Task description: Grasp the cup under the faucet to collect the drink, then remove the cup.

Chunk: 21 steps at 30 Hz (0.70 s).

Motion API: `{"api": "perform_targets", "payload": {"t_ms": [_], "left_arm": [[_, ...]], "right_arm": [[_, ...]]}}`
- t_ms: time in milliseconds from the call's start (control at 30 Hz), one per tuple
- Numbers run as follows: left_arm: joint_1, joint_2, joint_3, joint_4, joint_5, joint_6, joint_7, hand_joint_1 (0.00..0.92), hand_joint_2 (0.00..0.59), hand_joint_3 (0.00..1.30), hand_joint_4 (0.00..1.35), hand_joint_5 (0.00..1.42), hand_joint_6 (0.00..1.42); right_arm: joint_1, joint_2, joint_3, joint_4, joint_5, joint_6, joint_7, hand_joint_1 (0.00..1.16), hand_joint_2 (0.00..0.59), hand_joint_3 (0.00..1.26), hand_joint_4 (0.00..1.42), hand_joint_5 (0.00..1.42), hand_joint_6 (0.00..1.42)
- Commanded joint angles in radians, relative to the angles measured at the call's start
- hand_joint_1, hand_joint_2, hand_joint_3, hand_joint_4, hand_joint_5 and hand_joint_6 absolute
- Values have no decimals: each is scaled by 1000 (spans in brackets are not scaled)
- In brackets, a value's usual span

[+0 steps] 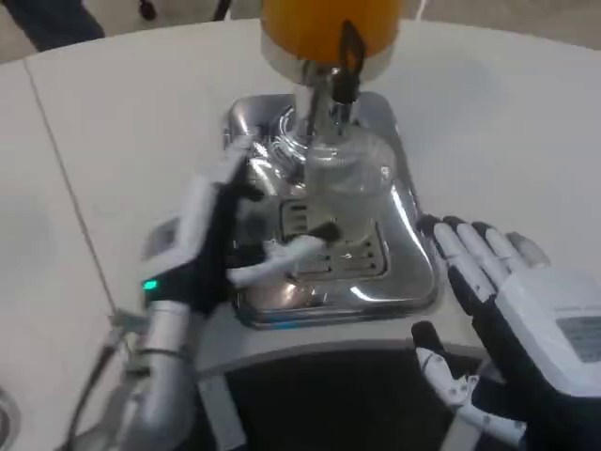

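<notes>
A clear glass cup (pixel 346 177) stands upright on the steel drip tray (pixel 394 272), right under the faucet (pixel 340 70) of the orange drink dispenser (pixel 324 23). My left hand (pixel 221 240) is to the left of the cup, over the tray's left edge. It is blurred, its fingers (pixel 291 251) are apart and reach toward the tray's grille, and it holds nothing. My right hand (pixel 512 301) is held open above the table to the right of the tray, fingers spread, palm down.
The white table (pixel 122 122) surrounds the tray, with a seam line (pixel 66 188) running down its left side. A dark gap shows at the near edge below the tray.
</notes>
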<state>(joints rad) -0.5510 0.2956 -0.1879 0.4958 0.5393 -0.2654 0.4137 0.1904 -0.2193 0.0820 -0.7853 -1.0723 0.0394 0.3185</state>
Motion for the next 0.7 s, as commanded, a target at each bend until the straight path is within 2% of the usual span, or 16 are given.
{"api": "perform_targets", "payload": {"t_ms": [33, 167, 300, 433, 500, 567, 600, 700], "left_arm": [[62, 37, 38, -53, -12, 56, -39, 399, 35, 93, 74, 435, 439], [109, 76, 55, -139, -1, 93, -72, 346, 33, 4, 1, 291, 311], [233, 126, 92, -328, 13, 135, -114, 237, 58, 0, 0, 209, 236], [366, 160, 137, -495, 34, 153, -147, 149, 89, 0, 0, 98, 144], [435, 187, 152, -584, 85, 171, -165, 78, 93, 0, 0, 38, 93], [488, 209, 160, -656, 134, 195, -189, 9, 90, 0, 0, 2, 37], [519, 222, 159, -705, 172, 235, -236, 2, 92, 0, 0, 0, 7], [578, 233, 155, -806, 245, 322, -337, 0, 93, 0, 0, 0, 0]], "right_arm": [[16, 4, 6, 8, 5, -18, -44, 289, 576, 0, 0, 0, 0], [-27, 44, -3, -2, 29, 16, -56, 289, 576, 0, 0, 0, 0], [-99, 92, 3, -8, 53, 54, -42, 289, 576, 0, 0, 0, 0], [-216, 167, 25, 11, 92, 133, -24, 290, 573, 0, 0, 0, 0], [-267, 189, 32, 28, 104, 161, -25, 293, 574, 0, 0, 0, 0], [-334, 240, 30, 68, 147, 222, -30, 316, 567, 0, 0, 0, 1], [-358, 257, 29, 84, 165, 245, -36, 322, 566, 0, 0, 0, 1], [-423, 252, 26, 119, 194, 275, -30, 327, 567, 0, 0, 0, 1]]}}
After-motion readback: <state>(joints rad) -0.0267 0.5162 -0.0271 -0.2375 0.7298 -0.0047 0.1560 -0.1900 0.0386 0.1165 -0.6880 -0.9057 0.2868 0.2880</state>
